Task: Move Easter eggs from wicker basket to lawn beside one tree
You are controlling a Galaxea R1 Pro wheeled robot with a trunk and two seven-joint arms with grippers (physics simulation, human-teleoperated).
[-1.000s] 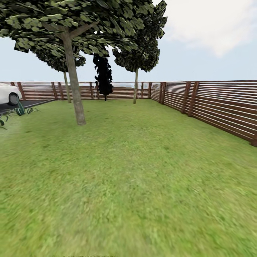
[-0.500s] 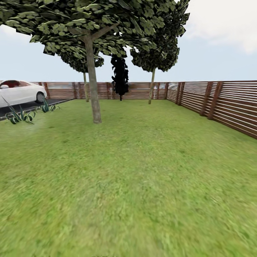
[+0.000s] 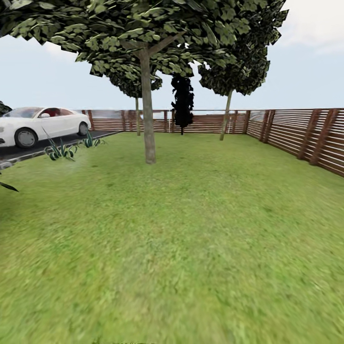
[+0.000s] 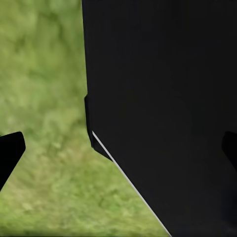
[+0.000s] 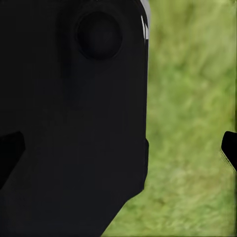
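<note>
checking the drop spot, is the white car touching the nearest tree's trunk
Apart. In the head view the white car sits on the dark paving at the left, and a stretch of lawn lies between it and the tree trunk.

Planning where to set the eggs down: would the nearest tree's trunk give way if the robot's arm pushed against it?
Probably not. The trunk looks straight and rooted in the lawn, so it is likely stiff and heavy. It bears a wide crown.

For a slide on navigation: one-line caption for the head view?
Open lawn ahead, a slim-trunked tree mid-yard, slatted fence on the right, white car at left.
</note>
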